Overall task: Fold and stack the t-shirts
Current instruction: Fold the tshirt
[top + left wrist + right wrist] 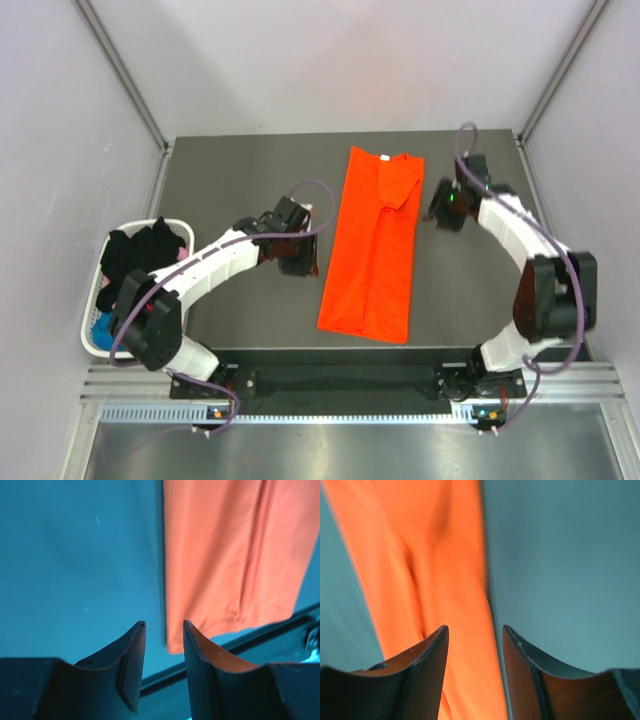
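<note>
Left gripper and right gripper both hang with jaws parted, holding nothing, one on either side of the orange t-shirt. It lies mid-table, folded into a long strip. Dark t-shirts fill a white basket on the left.

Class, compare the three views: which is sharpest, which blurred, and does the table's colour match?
Top external: sharp, evenly lit, bright orange cloth t-shirt on a dark grey table. Left wrist: table tinted teal, shirt folds fairly crisp. Right wrist: same tint, shirt blurred.
</note>
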`<state>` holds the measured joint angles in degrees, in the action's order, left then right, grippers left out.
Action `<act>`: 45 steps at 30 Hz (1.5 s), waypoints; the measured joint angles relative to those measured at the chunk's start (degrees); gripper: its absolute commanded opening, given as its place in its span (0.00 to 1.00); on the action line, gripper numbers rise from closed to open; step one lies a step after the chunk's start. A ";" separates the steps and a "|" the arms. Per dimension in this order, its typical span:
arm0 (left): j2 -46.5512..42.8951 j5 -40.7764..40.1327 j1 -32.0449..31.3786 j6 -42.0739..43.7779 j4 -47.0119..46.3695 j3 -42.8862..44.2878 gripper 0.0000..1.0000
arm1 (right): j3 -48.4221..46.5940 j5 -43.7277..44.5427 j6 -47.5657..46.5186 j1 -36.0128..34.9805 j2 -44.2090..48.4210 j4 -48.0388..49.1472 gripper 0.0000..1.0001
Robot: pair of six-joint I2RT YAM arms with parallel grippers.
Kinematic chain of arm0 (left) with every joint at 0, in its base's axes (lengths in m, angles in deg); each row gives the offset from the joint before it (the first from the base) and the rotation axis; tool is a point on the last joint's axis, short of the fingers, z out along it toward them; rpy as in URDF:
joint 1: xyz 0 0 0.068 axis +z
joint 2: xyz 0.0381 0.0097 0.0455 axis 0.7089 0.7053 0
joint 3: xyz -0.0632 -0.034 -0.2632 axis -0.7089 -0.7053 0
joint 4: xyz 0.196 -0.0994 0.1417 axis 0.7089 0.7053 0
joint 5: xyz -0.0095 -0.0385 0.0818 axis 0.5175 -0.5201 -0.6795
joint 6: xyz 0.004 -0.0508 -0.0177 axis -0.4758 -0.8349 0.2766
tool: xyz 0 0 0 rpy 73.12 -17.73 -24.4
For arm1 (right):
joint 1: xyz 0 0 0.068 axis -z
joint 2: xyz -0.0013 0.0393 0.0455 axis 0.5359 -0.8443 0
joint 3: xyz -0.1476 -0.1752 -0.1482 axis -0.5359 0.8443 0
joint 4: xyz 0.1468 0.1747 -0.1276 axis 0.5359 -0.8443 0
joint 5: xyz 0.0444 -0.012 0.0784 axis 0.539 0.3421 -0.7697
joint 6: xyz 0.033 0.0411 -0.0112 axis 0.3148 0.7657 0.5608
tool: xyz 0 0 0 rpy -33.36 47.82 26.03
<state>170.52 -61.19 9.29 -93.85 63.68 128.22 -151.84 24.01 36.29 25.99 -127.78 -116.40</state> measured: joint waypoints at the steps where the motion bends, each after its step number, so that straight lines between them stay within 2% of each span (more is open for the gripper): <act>1: 0.02 1.31 -0.02 0.09 -0.02 -1.62 0.41 | 4.74 -0.22 1.22 -0.92 2.89 -0.68 0.47; 4: 0.02 4.70 -0.04 -0.15 -0.68 -6.45 0.43 | 17.92 -1.22 4.79 -5.25 10.95 -3.13 0.47; 8: -0.13 7.56 -0.02 -1.25 -2.05 -11.56 0.45 | 29.46 -2.27 10.23 -12.52 20.04 -4.24 0.47; 13: -0.44 10.69 -0.37 -2.82 -5.57 -15.10 0.46 | 39.19 -3.15 16.68 -19.39 29.11 -3.32 0.47; 21: -0.87 13.51 -1.77 -4.87 -10.75 -18.73 0.44 | 50.99 -3.54 25.03 -23.56 41.22 -2.58 0.46; 29: -0.76 13.27 -3.61 -6.58 -12.52 -19.96 0.40 | 53.75 -4.35 30.82 -28.41 42.88 1.29 0.45; 35: -0.70 12.48 -5.51 -7.76 -13.40 -21.27 0.40 | 54.14 -3.30 33.57 -31.21 42.95 1.97 0.43; 45: -0.70 10.86 -6.62 -9.14 -13.51 -22.36 0.39 | 54.93 -0.90 37.00 -35.30 43.43 2.56 0.28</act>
<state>169.82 -50.33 2.67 -102.99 50.17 105.86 -96.91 23.11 73.29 -9.31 -84.35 -113.84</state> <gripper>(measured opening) 0.397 0.312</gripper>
